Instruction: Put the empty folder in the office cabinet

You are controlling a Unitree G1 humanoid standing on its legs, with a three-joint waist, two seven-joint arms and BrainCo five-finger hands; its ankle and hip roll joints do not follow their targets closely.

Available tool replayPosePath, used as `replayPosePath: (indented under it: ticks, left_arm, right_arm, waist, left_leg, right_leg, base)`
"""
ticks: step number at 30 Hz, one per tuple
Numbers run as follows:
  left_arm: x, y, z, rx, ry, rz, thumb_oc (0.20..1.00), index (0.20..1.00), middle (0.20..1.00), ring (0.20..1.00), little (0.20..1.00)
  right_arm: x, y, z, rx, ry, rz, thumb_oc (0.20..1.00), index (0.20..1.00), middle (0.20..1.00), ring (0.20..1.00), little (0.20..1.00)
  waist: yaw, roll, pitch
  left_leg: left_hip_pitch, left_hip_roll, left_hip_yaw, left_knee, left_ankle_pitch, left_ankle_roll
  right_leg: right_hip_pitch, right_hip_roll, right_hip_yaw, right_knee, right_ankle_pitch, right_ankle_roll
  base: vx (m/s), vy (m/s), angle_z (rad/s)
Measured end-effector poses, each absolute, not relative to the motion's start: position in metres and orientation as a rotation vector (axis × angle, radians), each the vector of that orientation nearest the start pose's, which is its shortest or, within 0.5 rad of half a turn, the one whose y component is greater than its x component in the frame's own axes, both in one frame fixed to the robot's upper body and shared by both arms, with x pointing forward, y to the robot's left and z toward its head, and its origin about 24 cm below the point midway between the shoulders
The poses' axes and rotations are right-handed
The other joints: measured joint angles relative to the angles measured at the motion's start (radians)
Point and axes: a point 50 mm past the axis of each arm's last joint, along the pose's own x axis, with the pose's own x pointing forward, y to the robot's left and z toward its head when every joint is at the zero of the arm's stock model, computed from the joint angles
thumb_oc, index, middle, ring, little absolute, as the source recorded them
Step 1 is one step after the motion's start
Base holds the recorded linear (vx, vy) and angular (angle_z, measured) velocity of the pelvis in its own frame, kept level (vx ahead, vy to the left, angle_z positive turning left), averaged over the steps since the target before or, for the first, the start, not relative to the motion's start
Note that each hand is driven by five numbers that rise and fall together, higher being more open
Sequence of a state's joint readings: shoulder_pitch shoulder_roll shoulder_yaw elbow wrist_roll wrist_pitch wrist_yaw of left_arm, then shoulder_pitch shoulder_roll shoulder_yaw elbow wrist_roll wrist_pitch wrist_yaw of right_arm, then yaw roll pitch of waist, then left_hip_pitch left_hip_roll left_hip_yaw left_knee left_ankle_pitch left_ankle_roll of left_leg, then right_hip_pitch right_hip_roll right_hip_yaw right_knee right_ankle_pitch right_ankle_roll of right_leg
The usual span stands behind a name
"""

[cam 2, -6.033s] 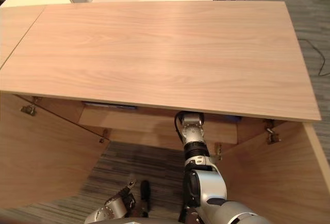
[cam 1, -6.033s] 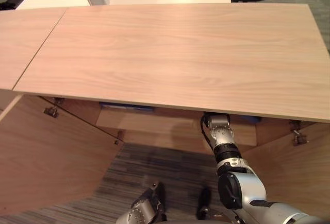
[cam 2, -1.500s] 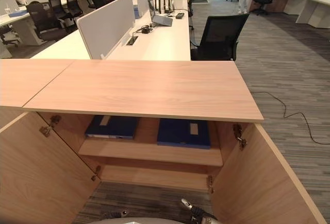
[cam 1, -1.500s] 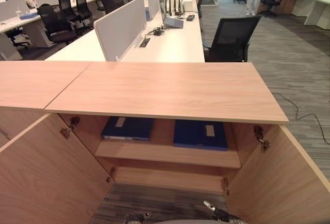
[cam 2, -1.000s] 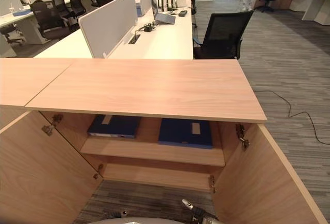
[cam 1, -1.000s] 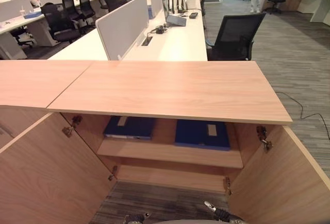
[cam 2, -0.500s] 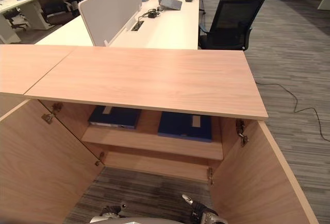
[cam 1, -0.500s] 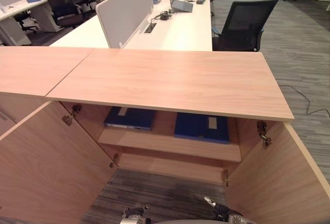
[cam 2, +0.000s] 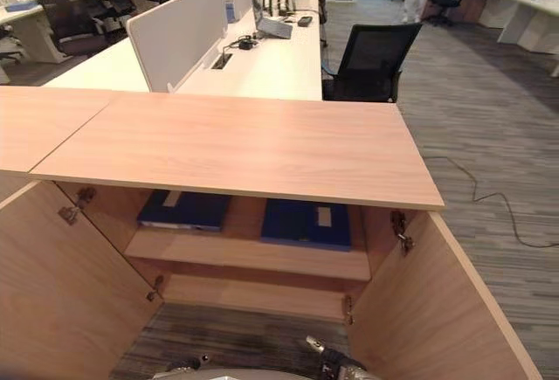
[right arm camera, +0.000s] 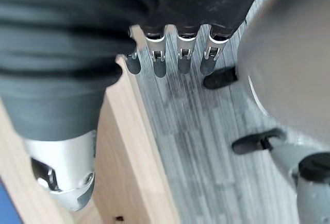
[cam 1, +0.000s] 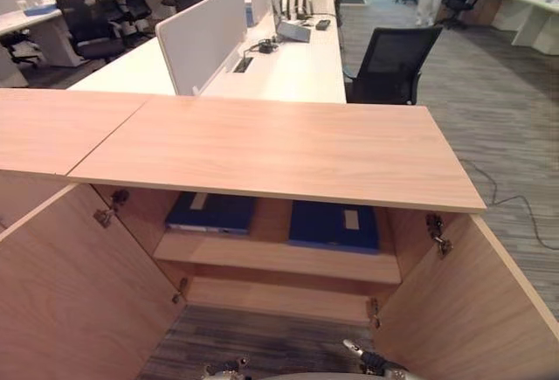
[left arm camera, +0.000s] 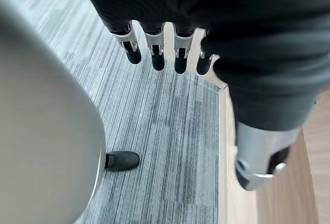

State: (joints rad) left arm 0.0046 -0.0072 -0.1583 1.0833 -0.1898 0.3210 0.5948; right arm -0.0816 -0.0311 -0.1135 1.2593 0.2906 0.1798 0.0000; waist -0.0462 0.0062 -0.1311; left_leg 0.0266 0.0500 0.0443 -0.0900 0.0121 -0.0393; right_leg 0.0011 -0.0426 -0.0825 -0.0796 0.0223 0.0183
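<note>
**A:** Status of the low light-wood office cabinet [cam 1: 288,148]?

**B:** Both of its doors are swung wide. The left door [cam 1: 70,284] and the right door [cam 1: 472,310] angle outward toward the robot, exposing the interior. Inside, an upper wooden shelf [cam 1: 279,256] is visible, with a lower ledge beneath it.

**A:** Location of the folders?

**B:** Two lie flat on that upper shelf, under the cabinet top. The dark blue flat folder on the left [cam 1: 211,212] has a pale label strip along its cover. The brighter blue flat folder on the right [cam 1: 334,225] carries a small pale label near its centre. They sit side by side, near each other but apart, with a strip of bare shelf between them. Which of the two is the empty one cannot be determined by sight.

**A:** Left hand?

**B:** The left hand [left arm camera: 165,54] hangs over the grey striped carpet [left arm camera: 154,131], beside the edge of a wooden panel. Fingers are straight and relaxed, thumb apart, nothing held.

**A:** Right hand?

**B:** Same condition. The right hand [right arm camera: 180,54] points down at the carpet next to the light-wood door edge. Fingers extended, empty.

**A:** Surroundings?

**B:** Behind the cabinet stands a long white desk [cam 1: 288,65] with a white divider screen [cam 1: 199,39]. A black mesh office chair [cam 1: 393,64] is pulled up at the desk's right side.
</note>
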Motion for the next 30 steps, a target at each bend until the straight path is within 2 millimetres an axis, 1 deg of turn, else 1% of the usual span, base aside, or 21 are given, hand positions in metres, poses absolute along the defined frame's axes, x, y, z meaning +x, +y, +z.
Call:
replayPosePath:
  ticks: [4,7,9,11,17,30]
  left_arm:
    - [0.0811,0.1582,-0.1651,0.318,1.395,0.421,1.0,1.0,1.0,1.0,1.0]
    - [0.08,0.1573,-0.1661,0.304,1.401,0.394,1.0,1.0,1.0,1.0,1.0]
    - [0.0815,0.1556,-0.1661,0.295,1.398,0.381,1.0,1.0,1.0,1.0,1.0]
    - [0.0814,0.1531,-0.1663,0.31,1.395,0.354,1.0,1.0,1.0,1.0,1.0]
    - [0.0811,0.1521,-0.1664,0.328,1.391,0.331,1.0,1.0,1.0,1.0,1.0]
    - [0.0813,0.1496,-0.1656,0.305,1.409,0.309,1.0,1.0,1.0,1.0,1.0]
  right_arm:
    - [0.0997,-0.1631,-0.1713,0.319,1.331,-0.247,1.0,1.0,1.0,1.0,1.0]
    - [0.0997,-0.1624,-0.1713,0.318,1.332,-0.245,1.0,1.0,1.0,1.0,1.0]
    - [0.1004,-0.1654,-0.171,0.31,1.328,-0.249,1.0,1.0,1.0,1.0,1.0]
    - [0.0999,-0.1651,-0.1711,0.307,1.33,-0.246,1.0,1.0,1.0,1.0,1.0]
    - [0.0989,-0.1652,-0.1714,0.305,1.332,-0.247,1.0,1.0,1.0,1.0,1.0]
    - [0.0984,-0.1634,-0.1716,0.284,1.34,-0.227,1.0,1.0,1.0,1.0,1.0]
  waist:
    - [0.001,0.01,-0.008]
    - [0.001,0.019,-0.015]
    - [0.001,0.031,-0.016]
    - [0.0,0.033,-0.019]
    - [0.001,0.029,-0.025]
    - [0.001,0.026,-0.029]
  left_leg:
    - [0.004,-0.008,0.008,0.0,-0.007,0.01]
    - [0.007,-0.006,0.009,0.0,-0.008,0.012]
    - [0.011,-0.001,0.01,0.0,-0.008,0.012]
    - [0.015,0.003,0.012,-0.001,-0.009,0.012]
    - [0.014,0.009,0.023,-0.001,-0.009,0.012]
    - [0.012,0.009,0.024,-0.001,-0.011,0.014]
  right_leg:
    - [0.002,-0.002,0.012,-0.006,-0.001,0.009]
    - [0.004,0.001,0.013,-0.008,-0.001,0.009]
    - [0.007,0.006,0.015,-0.009,-0.001,0.009]
    - [0.009,0.006,0.016,-0.011,-0.002,0.008]
    - [0.002,0.017,0.029,-0.013,-0.003,0.006]
    - [0.0,0.017,0.031,-0.013,-0.003,0.006]
  base:
    - [0.01,0.064,-0.07]
    - [0.01,0.021,-0.01]
    - [0.0,0.0,0.0]
    - [0.01,0.002,-0.02]
    - [0.0,0.005,-0.06]
    - [0.0,0.0,0.0]
